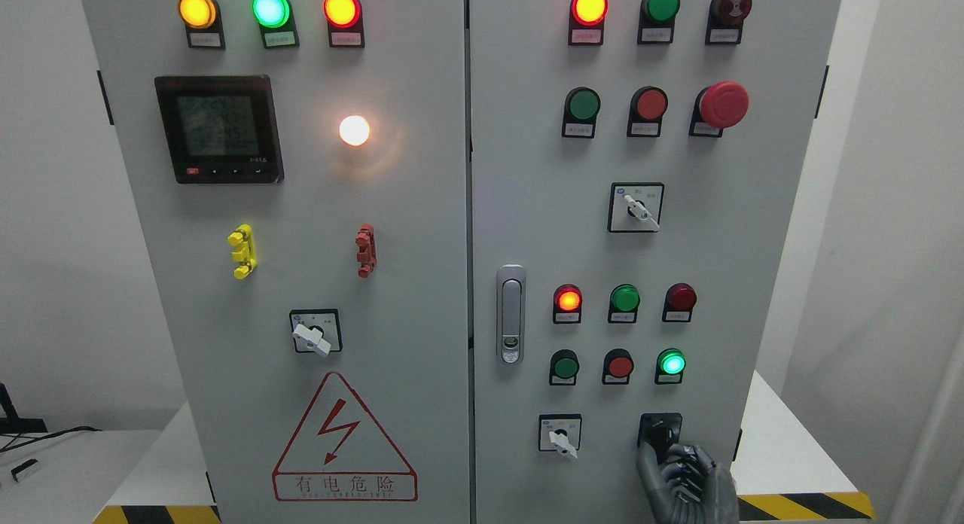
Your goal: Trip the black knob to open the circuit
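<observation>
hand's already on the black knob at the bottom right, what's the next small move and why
Probably a short wrist turn to rotate the black knob. The right hand already has its fingers on the knob at the cabinet door's lower right, so no further reach seems needed. Whether the grip is firm, and which way trips it, cannot be told from this view; tighten first if it slips.

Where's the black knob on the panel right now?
In the head view the black knob is low on the right door, right of a white-handled selector switch and below the lit green lamp; the right hand is on it.
</observation>
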Controlling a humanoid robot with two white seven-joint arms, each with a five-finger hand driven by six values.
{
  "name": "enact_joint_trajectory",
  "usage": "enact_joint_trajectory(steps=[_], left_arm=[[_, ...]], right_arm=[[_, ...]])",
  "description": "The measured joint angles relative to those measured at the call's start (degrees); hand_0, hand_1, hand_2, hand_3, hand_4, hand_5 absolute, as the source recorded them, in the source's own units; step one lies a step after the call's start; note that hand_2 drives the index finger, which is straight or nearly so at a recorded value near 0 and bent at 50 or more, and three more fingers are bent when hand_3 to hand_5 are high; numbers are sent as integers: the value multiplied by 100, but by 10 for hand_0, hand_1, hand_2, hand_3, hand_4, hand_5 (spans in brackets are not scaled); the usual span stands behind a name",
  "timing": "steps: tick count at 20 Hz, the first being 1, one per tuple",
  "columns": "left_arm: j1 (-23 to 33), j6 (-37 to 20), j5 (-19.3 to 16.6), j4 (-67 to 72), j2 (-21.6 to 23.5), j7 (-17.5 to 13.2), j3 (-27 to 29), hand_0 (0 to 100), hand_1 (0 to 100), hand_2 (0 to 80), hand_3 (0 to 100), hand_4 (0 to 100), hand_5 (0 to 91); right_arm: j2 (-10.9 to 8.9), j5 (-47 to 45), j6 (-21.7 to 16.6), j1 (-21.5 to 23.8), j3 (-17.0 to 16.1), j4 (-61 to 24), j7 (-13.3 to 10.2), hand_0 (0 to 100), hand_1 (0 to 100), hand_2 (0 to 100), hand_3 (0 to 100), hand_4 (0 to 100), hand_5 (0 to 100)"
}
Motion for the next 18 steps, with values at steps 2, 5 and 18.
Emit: enact_joint_trajectory(steps=[2,5,18], left_arm=[[0,0,0,0,0,0,0,120,389,0,0,0,0],[0,0,0,0,0,0,0,120,389,0,0,0,0],[0,0,0,-1,0,0,0,120,389,0,0,0,0]], right_arm=[[-3,21,0,-2,-4,2,0,380,705,521,810,868,985],[-6,44,0,-4,-6,5,2,379,705,521,810,867,984],[-14,379,-1,-7,-10,8,22,370,713,518,808,856,981]])
